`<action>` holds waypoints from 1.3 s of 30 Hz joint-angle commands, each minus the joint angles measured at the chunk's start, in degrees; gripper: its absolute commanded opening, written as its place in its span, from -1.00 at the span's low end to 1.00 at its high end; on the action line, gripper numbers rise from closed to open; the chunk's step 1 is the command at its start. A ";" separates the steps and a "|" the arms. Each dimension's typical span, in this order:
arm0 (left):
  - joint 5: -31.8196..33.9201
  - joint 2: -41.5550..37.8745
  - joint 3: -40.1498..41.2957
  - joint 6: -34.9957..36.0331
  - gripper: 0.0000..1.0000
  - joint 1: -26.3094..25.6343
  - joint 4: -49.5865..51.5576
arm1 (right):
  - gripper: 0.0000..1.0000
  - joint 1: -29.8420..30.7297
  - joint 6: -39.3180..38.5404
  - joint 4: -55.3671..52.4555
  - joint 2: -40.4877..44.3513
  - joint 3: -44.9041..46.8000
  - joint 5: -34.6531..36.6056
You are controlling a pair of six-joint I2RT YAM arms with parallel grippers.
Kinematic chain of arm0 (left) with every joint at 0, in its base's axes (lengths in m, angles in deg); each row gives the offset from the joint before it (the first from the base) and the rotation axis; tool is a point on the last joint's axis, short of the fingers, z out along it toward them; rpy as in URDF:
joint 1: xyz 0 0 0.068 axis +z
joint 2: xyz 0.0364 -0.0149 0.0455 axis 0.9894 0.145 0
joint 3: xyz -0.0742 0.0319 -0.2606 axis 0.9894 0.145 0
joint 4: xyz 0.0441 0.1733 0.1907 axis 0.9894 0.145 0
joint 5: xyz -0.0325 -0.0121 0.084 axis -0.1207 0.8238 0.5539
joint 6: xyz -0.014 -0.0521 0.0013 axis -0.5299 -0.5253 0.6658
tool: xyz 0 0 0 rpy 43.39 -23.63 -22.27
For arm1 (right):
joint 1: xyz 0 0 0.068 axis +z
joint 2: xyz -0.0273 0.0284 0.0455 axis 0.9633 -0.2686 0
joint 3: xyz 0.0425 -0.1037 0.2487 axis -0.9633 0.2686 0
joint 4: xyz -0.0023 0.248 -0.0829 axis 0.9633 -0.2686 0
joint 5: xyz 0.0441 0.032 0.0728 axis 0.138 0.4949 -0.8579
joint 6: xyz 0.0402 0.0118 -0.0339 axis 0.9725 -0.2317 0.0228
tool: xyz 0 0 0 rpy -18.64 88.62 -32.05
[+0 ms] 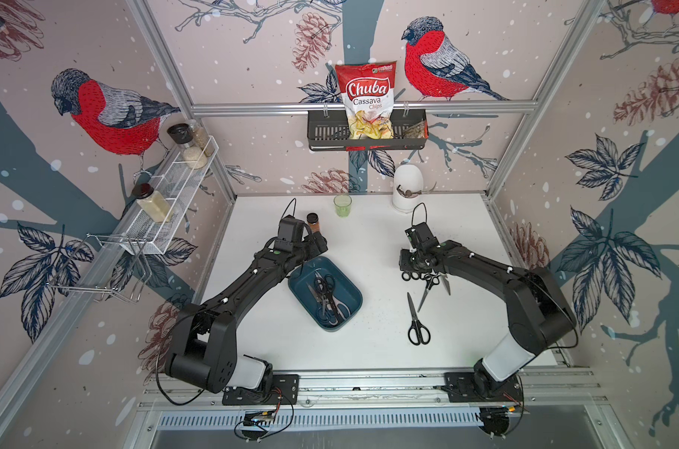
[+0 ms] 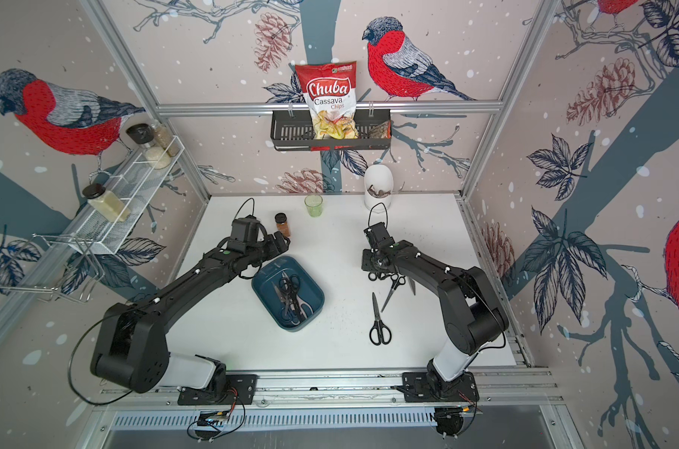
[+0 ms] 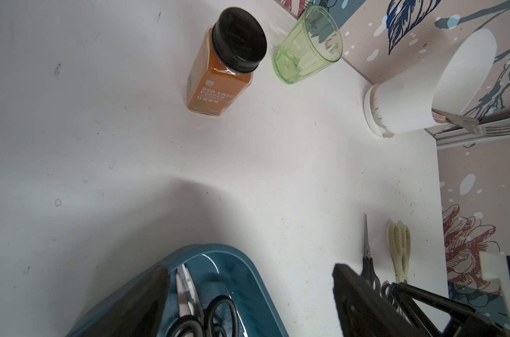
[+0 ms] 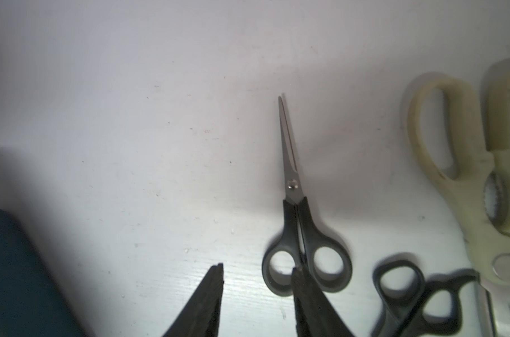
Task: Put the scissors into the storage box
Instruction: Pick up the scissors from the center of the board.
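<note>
The red and white bag (image 1: 366, 93) (image 2: 327, 93), upper middle in both top views, reads "Chuba Cassava Chips". In the left wrist view, the orange jar (image 3: 216, 84), upper middle, has the label "RED SWEET PEPPER". The smaller lines under it cannot be read.

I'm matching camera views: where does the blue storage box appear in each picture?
In a top view: storage box near picture centre.
In a top view: near centre, slightly left.
Left wrist: picture's lower edge.
Right wrist: picture's lower-left corner, blurred.
Shared landmark: orange spice jar.
</note>
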 commanded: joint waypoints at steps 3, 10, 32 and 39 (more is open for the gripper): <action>1.26 -0.52 0.24 0.51 0.83 -0.51 0.92 | -0.18 3.11 -1.47 -5.40 -2.55 -1.30 3.94; 2.61 -1.98 1.47 1.14 0.83 -0.57 1.93 | -0.28 4.74 -1.66 -7.07 -6.28 -3.66 7.54; 4.04 -2.65 2.47 1.23 0.83 -0.52 2.18 | -0.47 4.88 -2.63 -5.05 -11.88 -4.48 7.88; 4.80 -3.59 2.84 1.47 0.83 -0.50 2.46 | -0.68 4.88 -2.96 -4.47 -12.76 -4.16 7.96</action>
